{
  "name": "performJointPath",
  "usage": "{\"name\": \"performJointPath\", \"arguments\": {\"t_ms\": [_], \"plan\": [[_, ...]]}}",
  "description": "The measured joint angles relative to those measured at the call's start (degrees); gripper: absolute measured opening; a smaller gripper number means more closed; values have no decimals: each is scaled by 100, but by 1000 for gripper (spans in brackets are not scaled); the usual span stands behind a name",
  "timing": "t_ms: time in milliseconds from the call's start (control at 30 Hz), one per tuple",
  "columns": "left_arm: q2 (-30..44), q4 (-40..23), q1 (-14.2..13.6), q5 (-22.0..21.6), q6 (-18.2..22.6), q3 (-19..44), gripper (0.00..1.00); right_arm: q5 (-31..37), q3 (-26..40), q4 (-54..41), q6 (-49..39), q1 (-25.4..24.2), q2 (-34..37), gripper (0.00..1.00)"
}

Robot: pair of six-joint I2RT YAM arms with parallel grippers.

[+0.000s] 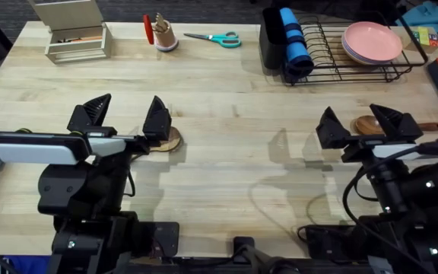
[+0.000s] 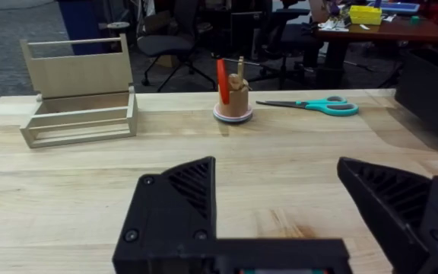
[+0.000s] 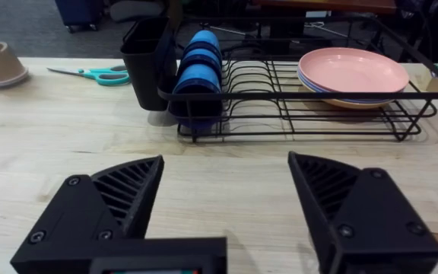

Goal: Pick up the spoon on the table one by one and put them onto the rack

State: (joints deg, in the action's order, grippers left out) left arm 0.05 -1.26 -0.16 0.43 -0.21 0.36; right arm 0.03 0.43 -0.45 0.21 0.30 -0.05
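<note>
Spoons, reddish-brown wooden [image 1: 371, 125] and tan [image 1: 170, 140], untouched beneath spread-fingered black right gripper [image 1: 358, 125] and left gripper [image 1: 124, 116]; likely next: descend, grasp, carry to black wire rack [image 1: 356, 61].

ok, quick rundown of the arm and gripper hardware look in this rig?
Both arms are black. The left gripper and right gripper each have two black, wedge-shaped fingers with ribbed, hatched inner faces and small screws at the corners. The left arm carries a pale grey link with a black band. Black cables loop beside the right arm's base.
</note>
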Motion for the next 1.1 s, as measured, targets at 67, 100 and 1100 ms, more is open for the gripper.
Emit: {"name": "performJointPath", "arguments": {"t_ms": [67,100,1100], "plan": [[0,2,-2,-2,0,0,993,0,0,-1,0,0,0,996],[0,2,-2,-2,0,0,993,0,0,-6,0,0,0,996],[146,-814,-2,0,28,999,993,13,1429,-2308,-28,0,424,996]]}}
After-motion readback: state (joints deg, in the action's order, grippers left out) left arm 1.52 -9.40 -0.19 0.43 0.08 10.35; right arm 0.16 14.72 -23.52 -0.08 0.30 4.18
